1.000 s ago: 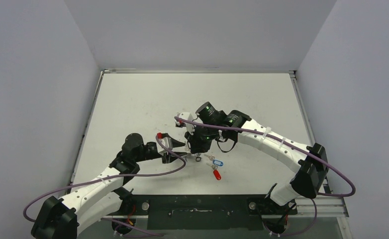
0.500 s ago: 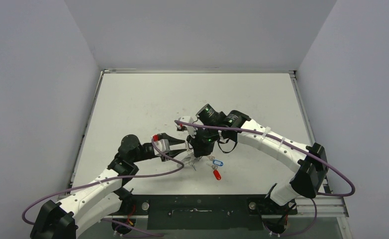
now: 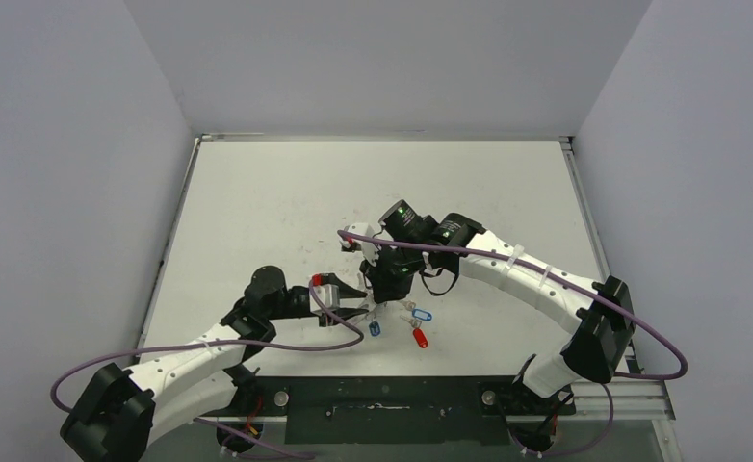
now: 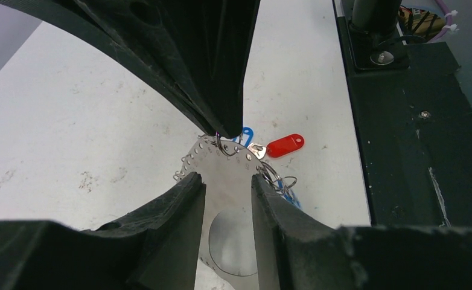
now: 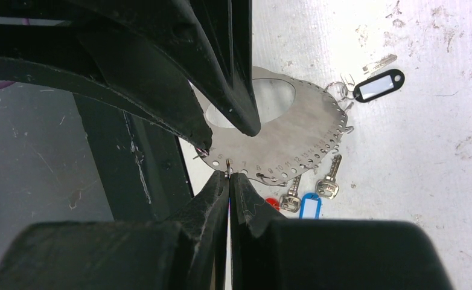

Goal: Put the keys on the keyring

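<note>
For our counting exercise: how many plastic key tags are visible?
3: red tag frontmost, right blue tag just behind it, left blue tag further left. Others may be hidden.

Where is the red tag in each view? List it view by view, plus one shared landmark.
Top external: red tag sits low centre, towards the arm bases.
Left wrist: red tag lies right of centre, beyond the fingertips.
Right wrist: red tag is only a sliver at bottom centre, left of the blue tag.
Shared landmark: the keyring, a holed metal disc.
</note>
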`<state>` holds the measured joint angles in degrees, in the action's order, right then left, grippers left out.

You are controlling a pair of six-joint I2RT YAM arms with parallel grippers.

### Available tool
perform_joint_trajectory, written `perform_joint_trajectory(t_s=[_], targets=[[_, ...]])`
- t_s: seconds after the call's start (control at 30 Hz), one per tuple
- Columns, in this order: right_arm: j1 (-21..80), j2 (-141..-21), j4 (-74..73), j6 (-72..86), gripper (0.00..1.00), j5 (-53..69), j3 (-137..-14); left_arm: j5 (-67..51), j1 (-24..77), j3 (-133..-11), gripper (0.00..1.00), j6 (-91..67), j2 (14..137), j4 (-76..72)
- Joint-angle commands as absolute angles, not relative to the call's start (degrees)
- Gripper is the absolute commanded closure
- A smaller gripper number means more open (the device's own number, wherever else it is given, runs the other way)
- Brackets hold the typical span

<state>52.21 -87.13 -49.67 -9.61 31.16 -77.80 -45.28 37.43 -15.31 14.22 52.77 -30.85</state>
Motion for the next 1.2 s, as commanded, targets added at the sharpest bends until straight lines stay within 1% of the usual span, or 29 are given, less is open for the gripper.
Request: perform_joint_trajectory(t_s=[0.0, 0.17, 0.23, 0.63, 0.73, 0.87, 0.97, 1.03, 1.07, 1.13, 1.17], targets=[[52.2, -86.3, -46.9, -9.0, 1.00, 32.5, -79.1, -46.5, 38.4, -15.2, 0.67, 13.6, 53.7, -37.0], [52.3, -86.8, -46.9, -8.8, 1.00, 32.7, -79.3, -43.5, 39.2, -15.0, 0.67, 11.5, 54.2, -39.9], [52.3, -87.0, -46.9, -8.7, 1.00, 32.9, -79.4, -43.0, 39.3, -14.8, 0.69, 10.8, 54.5, -41.5], [52.7, -87.5, -46.5, -8.1, 1.00, 32.9, -79.9, -43.9, 40.5, -15.4, 0.74, 9.6, 58.1, -44.0], [52.8, -87.5, -46.3, -7.9, 1.00, 32.9, -79.9, -44.1, 40.8, -15.9, 0.76, 9.8, 59.0, -43.7], [53.0, -87.6, -46.3, -7.7, 1.00, 32.5, -79.9, -44.3, 41.2, -16.4, 0.82, 9.6, 59.9, -43.7], [53.2, -88.0, -46.8, -7.7, 1.00, 31.8, -80.1, -44.2, 41.4, -16.6, 0.83, 9.0, 60.2, -44.5], [53.4, -88.3, -46.9, -7.7, 1.00, 31.6, -80.0, -44.2, 41.6, -16.6, 0.83, 8.3, 60.1, -45.1], [53.5, -88.4, -46.9, -7.7, 1.00, 31.5, -80.1, -44.2, 41.5, -16.6, 0.80, 8.1, 60.1, -45.6], [53.5, -88.6, -47.0, -7.7, 1.00, 31.4, -80.1, -43.5, 41.8, -16.5, 0.72, 7.2, 60.0, -46.5], [53.6, -88.7, -46.9, -7.7, 1.00, 31.4, -80.2, -43.1, 41.8, -16.4, 0.72, 6.9, 60.0, -46.8]])
